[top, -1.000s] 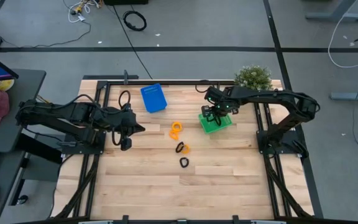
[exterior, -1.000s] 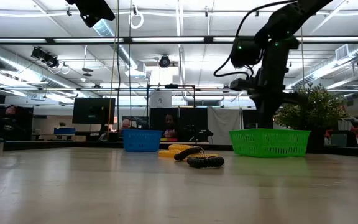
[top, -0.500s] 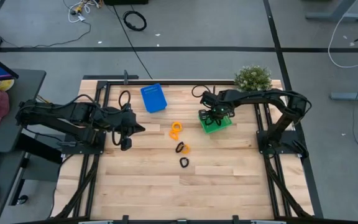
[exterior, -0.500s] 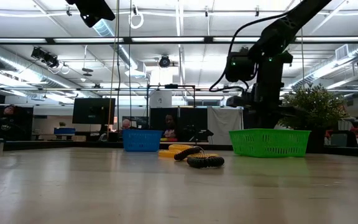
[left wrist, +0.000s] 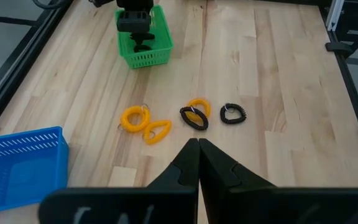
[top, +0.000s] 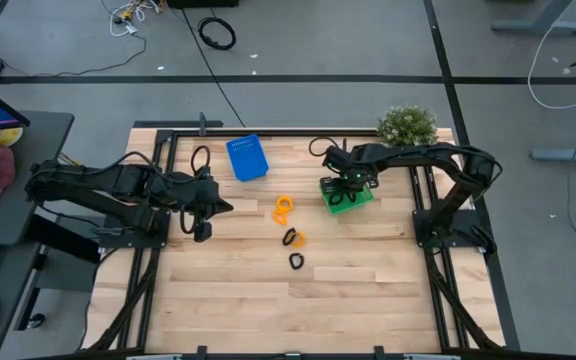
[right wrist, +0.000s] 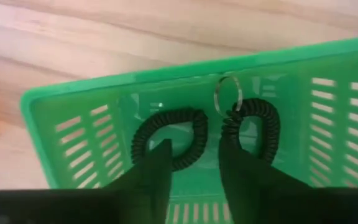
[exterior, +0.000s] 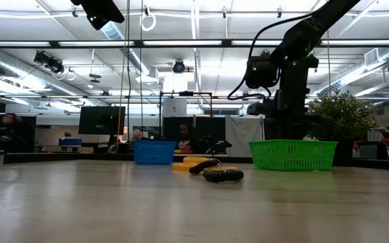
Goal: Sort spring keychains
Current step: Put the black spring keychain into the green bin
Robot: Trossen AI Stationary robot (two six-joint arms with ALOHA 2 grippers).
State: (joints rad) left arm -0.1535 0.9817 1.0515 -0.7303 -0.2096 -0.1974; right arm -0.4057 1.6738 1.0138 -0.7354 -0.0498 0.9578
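Keychains (right wrist: 166, 140) (black) in basket (right wrist: 73, 99)

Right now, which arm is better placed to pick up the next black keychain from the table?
Probably the right: the right gripper hangs open over the green bin, where black keychains already lie. The left gripper waits shut.

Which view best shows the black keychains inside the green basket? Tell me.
The right wrist view: it looks straight down into the green basket at two black keychains, past the open right gripper. In the high and left wrist views the arm partly covers them; the low view shows only the basket's wall.
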